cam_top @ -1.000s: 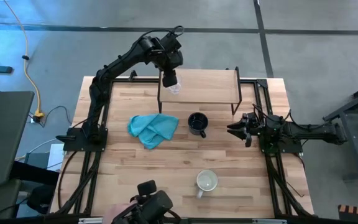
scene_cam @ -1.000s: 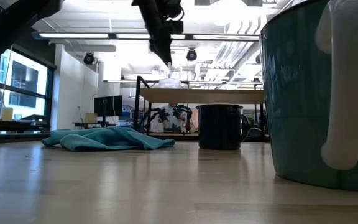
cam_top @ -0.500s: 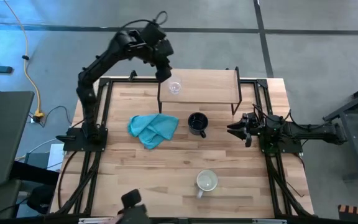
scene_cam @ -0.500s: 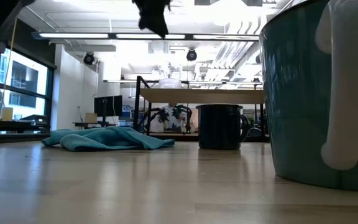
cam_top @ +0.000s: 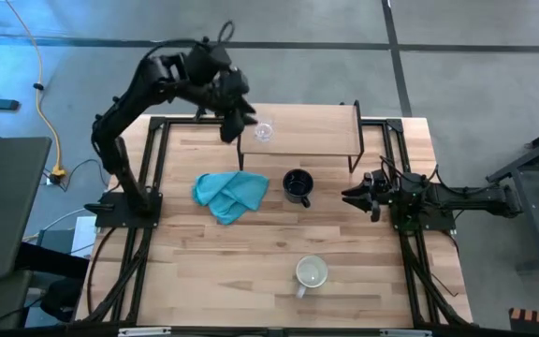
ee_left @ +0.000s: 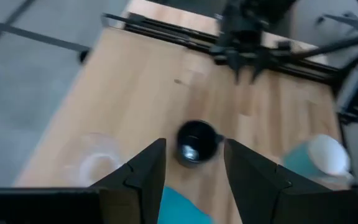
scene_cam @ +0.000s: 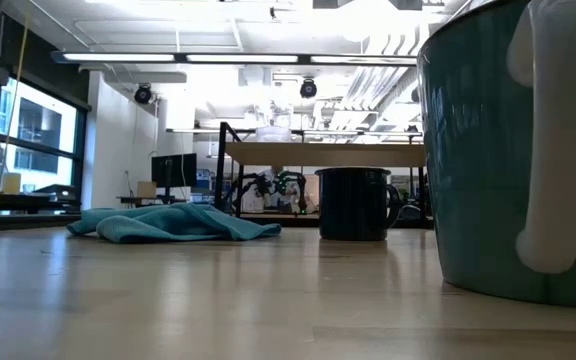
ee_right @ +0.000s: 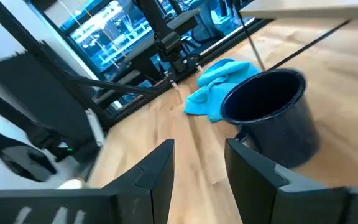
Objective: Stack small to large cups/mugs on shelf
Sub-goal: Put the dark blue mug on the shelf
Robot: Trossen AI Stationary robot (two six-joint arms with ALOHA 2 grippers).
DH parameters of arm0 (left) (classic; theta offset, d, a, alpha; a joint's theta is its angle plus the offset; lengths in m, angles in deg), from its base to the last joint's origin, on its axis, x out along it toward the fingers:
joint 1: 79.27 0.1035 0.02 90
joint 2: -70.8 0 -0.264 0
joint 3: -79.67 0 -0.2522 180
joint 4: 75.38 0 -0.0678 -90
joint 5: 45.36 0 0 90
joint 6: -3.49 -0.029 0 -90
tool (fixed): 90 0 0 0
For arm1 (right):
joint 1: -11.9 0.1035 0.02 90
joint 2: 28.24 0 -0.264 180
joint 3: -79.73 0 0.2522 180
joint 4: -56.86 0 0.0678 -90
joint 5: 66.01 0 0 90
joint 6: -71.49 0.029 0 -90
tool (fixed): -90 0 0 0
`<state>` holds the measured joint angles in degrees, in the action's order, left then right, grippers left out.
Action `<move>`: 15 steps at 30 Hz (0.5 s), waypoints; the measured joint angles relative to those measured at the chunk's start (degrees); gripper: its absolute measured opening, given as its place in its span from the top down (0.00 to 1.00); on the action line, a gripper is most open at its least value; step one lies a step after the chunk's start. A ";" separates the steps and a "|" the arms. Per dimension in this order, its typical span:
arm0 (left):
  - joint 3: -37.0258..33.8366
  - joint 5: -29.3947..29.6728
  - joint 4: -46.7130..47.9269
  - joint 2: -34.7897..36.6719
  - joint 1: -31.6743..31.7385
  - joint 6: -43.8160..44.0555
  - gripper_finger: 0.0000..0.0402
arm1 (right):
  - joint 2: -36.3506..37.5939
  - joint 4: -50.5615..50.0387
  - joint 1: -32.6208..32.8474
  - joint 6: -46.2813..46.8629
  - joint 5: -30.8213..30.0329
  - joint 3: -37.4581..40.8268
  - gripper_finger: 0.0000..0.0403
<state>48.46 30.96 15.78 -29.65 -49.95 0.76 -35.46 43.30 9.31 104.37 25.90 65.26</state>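
The glass cup (cam_top: 264, 132) stands on the shelf (cam_top: 326, 122), upper centre; the spread left claw (cam_top: 228, 127) hovers beside it. Next, the blue cloth needs grasping.

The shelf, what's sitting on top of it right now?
Only the clear glass cup stands on the shelf, near its left end. The rest of the board is bare; nothing covers it.

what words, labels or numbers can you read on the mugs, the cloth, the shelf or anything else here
None can be read.
Black mug: plain, no print showing.
Pale mug: no marking visible.
Glass cup: clear, no label.
Shelf: bare wood.
Blue cloth: no tag visible.
Screens in the room behind the table, right wrist view: too blurred to read.
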 joint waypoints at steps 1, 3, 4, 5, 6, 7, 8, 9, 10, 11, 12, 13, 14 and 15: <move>0.00 0.20 0.54 0.00 -1.56 0.22 0.62 | 0.00 0.04 0.00 0.74 0.41 0.00 0.67; -0.04 1.10 2.03 -0.06 -4.38 0.62 0.62 | 0.00 0.19 0.00 1.80 1.41 0.00 0.67; -0.11 1.76 2.47 -0.06 -5.82 0.84 0.62 | 0.00 0.26 0.00 2.21 1.72 0.00 0.67; -0.37 2.42 2.60 -0.05 -7.31 1.15 0.62 | 0.00 0.32 0.00 3.03 1.96 0.00 0.67; -0.79 3.23 2.59 -0.02 -8.79 1.50 0.62 | 0.00 0.36 0.00 3.81 2.23 0.00 0.67; -1.25 3.93 2.63 -0.02 -10.14 1.65 0.62 | 0.00 0.36 0.00 4.95 2.40 0.00 0.67; -1.73 4.59 2.68 -0.07 -11.44 1.76 0.62 | 0.00 0.39 0.00 5.96 2.62 0.00 0.67; -2.12 5.23 2.76 -0.11 -12.80 2.00 0.62 | 0.00 0.41 0.00 6.52 2.65 0.00 0.67; -2.48 5.95 2.76 -0.11 -14.07 2.33 0.62 | 0.00 0.41 0.00 7.10 2.66 0.00 0.67; -2.81 6.65 2.72 -0.11 -15.36 2.77 0.62 | 0.00 0.43 0.00 7.22 2.69 0.00 0.67; -3.20 7.33 2.72 -0.09 -16.58 3.01 0.62 | 0.00 0.43 0.00 7.22 2.71 0.00 0.67; -3.70 8.17 2.72 -0.06 -17.75 3.07 0.62 | 0.00 0.43 0.00 7.22 2.75 0.00 0.67; -4.25 9.07 2.72 -0.06 -18.86 3.21 0.62 | 0.00 0.43 0.00 7.22 2.77 0.00 0.67; -4.76 9.95 2.74 -0.09 -20.00 3.29 0.62 | 0.00 0.43 0.00 7.22 2.77 0.00 0.67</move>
<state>43.70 40.91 18.52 -29.73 -69.95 4.05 -35.46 43.72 9.31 111.59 28.68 65.26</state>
